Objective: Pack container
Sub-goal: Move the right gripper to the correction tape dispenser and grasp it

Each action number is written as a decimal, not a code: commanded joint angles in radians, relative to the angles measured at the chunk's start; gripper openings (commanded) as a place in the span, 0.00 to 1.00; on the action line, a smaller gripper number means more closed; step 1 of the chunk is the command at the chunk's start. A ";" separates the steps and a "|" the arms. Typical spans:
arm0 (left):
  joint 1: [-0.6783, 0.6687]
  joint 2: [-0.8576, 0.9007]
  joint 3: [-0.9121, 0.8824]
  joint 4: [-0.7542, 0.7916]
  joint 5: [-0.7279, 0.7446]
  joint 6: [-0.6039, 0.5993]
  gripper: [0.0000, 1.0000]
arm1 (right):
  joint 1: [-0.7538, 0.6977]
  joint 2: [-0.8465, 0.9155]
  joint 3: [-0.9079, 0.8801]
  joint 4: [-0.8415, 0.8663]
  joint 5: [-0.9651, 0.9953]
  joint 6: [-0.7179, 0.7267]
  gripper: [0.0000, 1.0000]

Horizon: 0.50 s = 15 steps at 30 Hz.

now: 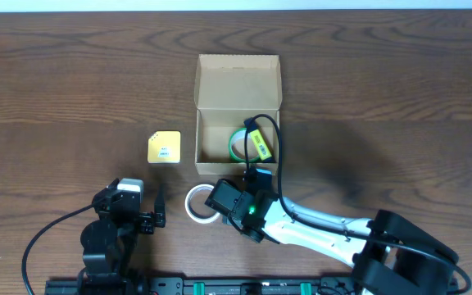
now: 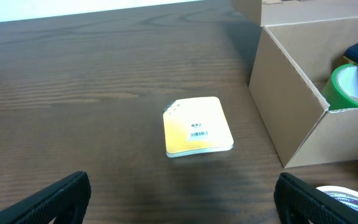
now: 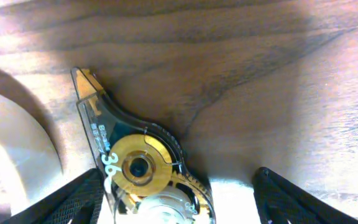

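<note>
The brown cardboard container (image 1: 211, 135) stands open at mid-table, its flap lid folded back; its near wall shows in the left wrist view (image 2: 291, 106). A green tape roll (image 1: 238, 147) lies inside it (image 2: 347, 87), partly covered by a yellow tag-like item (image 1: 258, 144). My right gripper (image 1: 222, 201) hovers just in front of the box, open (image 3: 176, 205). A dark clear correction-tape dispenser (image 3: 138, 162) with a gold wheel lies between its fingers, close to the left one. My left gripper (image 1: 133, 205) is open and empty (image 2: 182, 211), facing the yellow pad.
A small yellow square pad (image 1: 164, 147) lies left of the box (image 2: 197, 127). A white tape roll (image 1: 195, 205) lies beside the right gripper and shows at the left wrist view's lower right (image 2: 347, 196). A black cable (image 1: 277, 139) loops over the box.
</note>
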 commanded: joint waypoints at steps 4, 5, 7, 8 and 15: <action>0.003 -0.001 -0.017 -0.003 0.011 0.014 0.95 | -0.008 0.033 -0.006 -0.035 -0.056 -0.007 0.68; 0.003 -0.001 -0.017 -0.003 0.012 0.014 0.95 | -0.008 0.033 -0.006 -0.034 -0.062 -0.014 0.67; 0.003 -0.001 -0.018 -0.003 0.012 0.014 0.96 | -0.008 0.033 -0.006 -0.039 -0.063 -0.014 0.59; 0.003 -0.001 -0.017 -0.003 0.012 0.014 0.95 | -0.008 0.033 -0.006 -0.042 -0.063 -0.014 0.55; 0.003 -0.001 -0.017 -0.003 0.012 0.014 0.95 | -0.008 0.033 -0.006 -0.061 -0.067 -0.014 0.31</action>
